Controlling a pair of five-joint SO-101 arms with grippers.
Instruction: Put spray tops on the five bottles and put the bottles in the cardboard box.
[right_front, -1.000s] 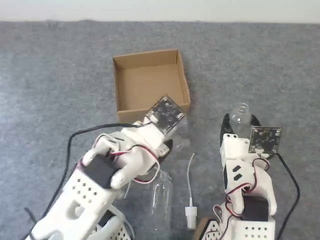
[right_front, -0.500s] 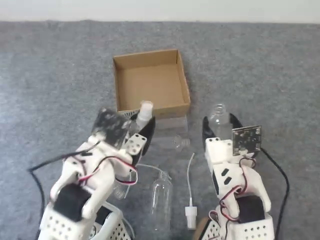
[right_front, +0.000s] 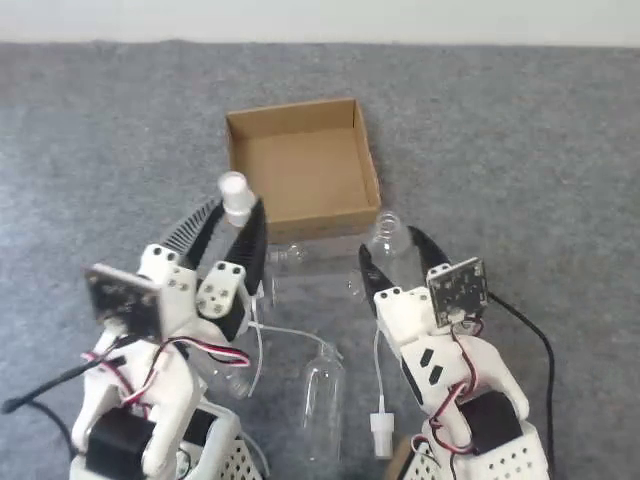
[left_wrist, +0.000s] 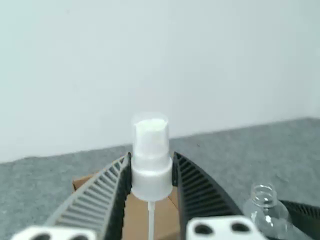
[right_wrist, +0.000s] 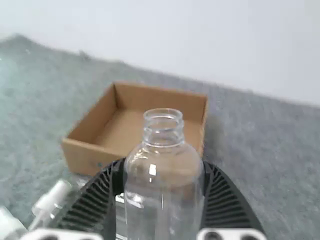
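My left gripper (right_front: 237, 207) is shut on a white spray top (right_front: 235, 190), held upright in front of the box's near left corner; in its own view the spray top (left_wrist: 150, 155) stands between the ribbed fingers (left_wrist: 195, 185). My right gripper (right_front: 390, 243) is shut on an upright, uncapped clear bottle (right_front: 388, 235) by the box's near right corner; the bottle (right_wrist: 162, 170) shows its open neck. The cardboard box (right_front: 293, 107) sits behind both, open and with nothing inside. The two grippers stand apart, about a box width from each other.
A clear bottle (right_front: 322, 395) lies on the grey carpet between the arms, with a loose spray top (right_front: 381, 428) and its tube beside it. Another clear bottle (right_front: 320, 262) lies along the box's front wall. A further bottle (right_front: 232, 375) lies partly under the left arm.
The left arm has risen and moved a little left, turning the spray top upright. The right arm has carried its bottle left, toward the box's near right corner.
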